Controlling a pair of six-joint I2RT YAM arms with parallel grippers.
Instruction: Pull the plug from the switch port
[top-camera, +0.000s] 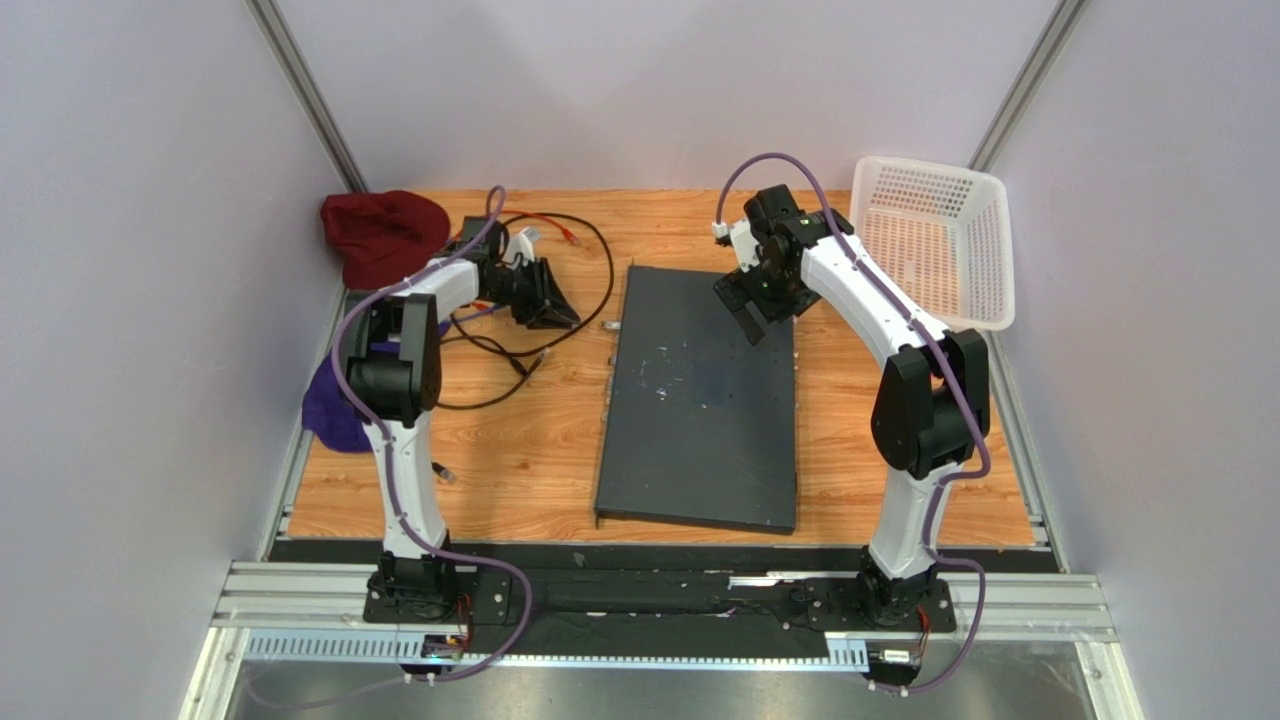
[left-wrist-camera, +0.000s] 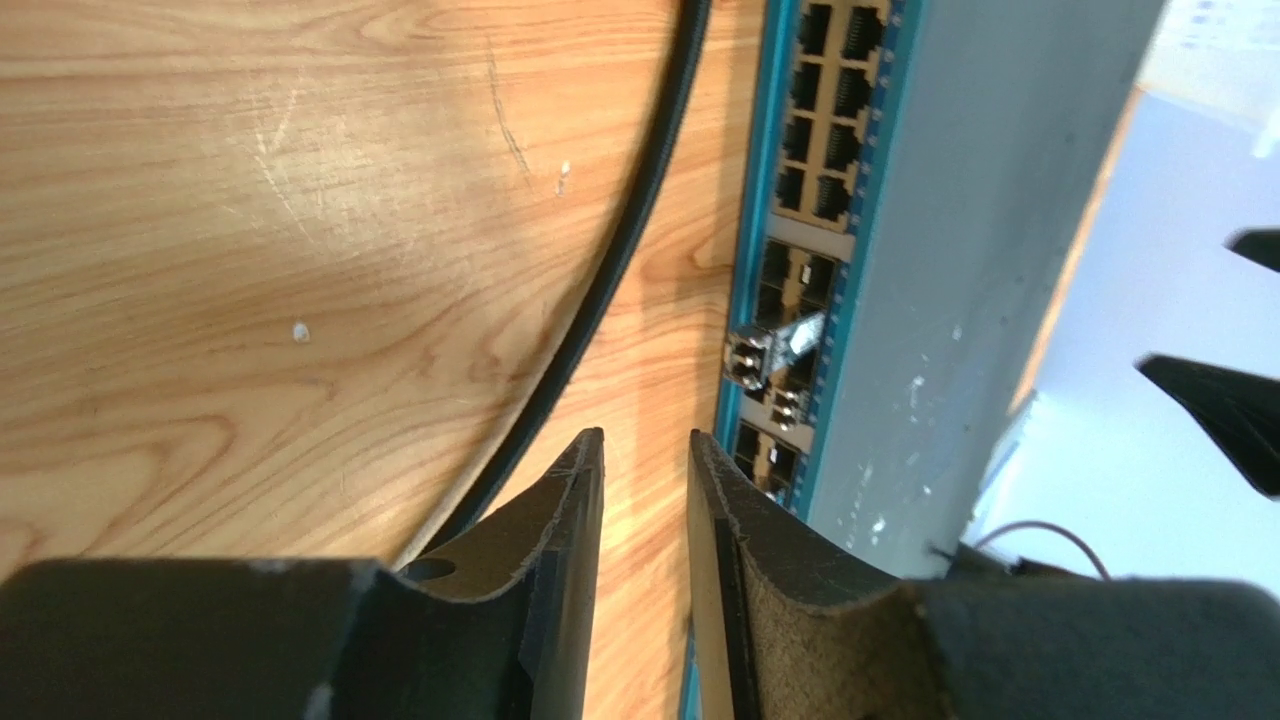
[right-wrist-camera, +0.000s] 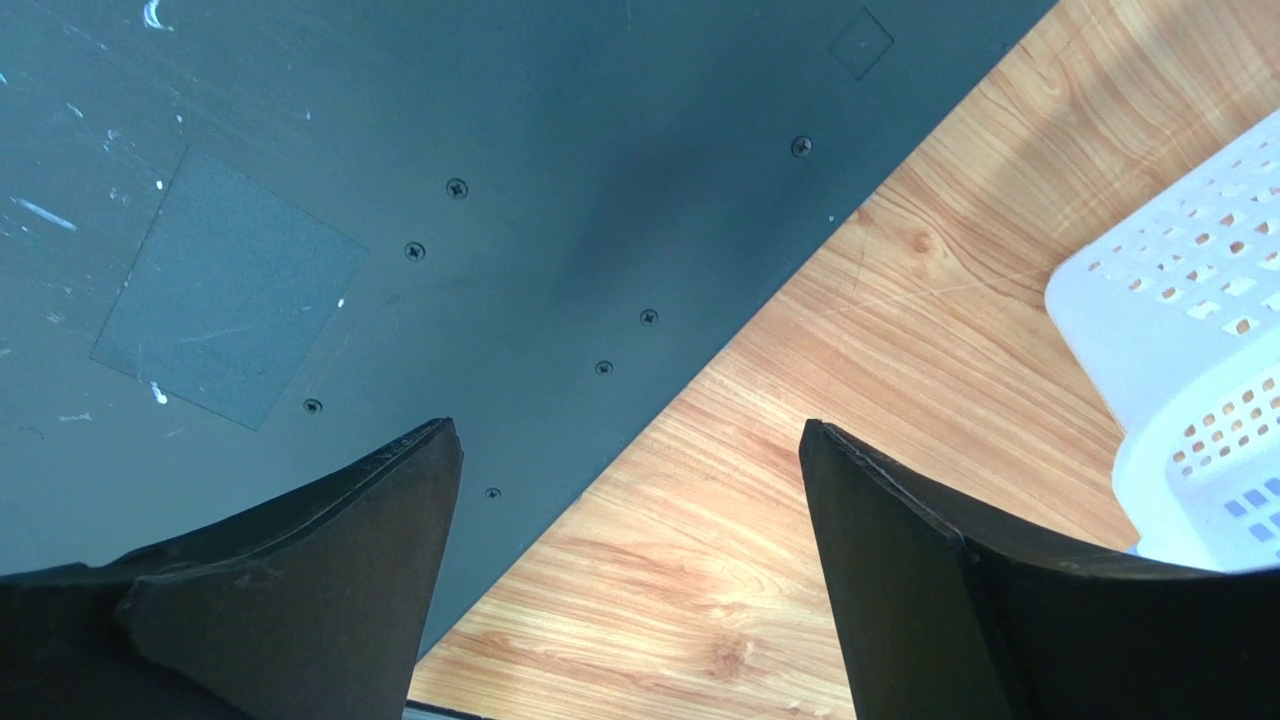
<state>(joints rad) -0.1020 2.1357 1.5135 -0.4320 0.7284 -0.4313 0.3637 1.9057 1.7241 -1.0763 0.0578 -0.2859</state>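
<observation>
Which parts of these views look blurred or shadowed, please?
Left wrist: the left gripper looms soft and dark up close, while the plug is sharper. Right wrist: a broad soft shadow falls on the switch. Top external: even, soft light.

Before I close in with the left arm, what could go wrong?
The black cable runs right beside the left gripper, which could snag it. The jaws' gap is not lined up with the plug; they might knock neighbouring ports. The right gripper is open, not gripping the switch, which may slide.
</observation>
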